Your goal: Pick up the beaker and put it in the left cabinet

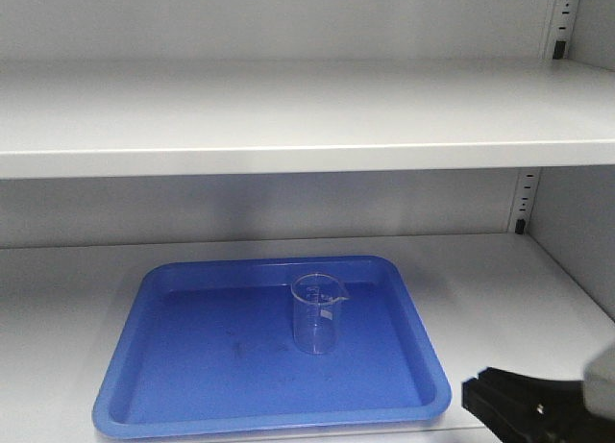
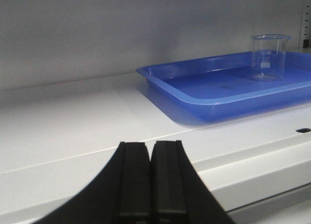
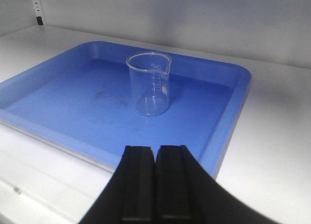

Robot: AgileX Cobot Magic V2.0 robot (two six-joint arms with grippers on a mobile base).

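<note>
The beaker (image 1: 316, 312) already stands upright in a blue tray (image 1: 144, 385) on the cabinet (image 1: 288, 126) shelf, so placing looks done. Left hand (image 2: 150, 151), pressed together, sits well left of it; right hand (image 3: 155, 153), also pressed together, hangs before the tray's front edge. Next: pull back without touching the tray.

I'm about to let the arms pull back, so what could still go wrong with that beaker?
1. The right gripper, fingers shut, sits just in front of the blue tray; a forward nudge could jolt it.
2. The beaker is empty, upright and light, so a tray bump might tip it.
3. The tray's front edge lies near the shelf lip and could slide off.
</note>
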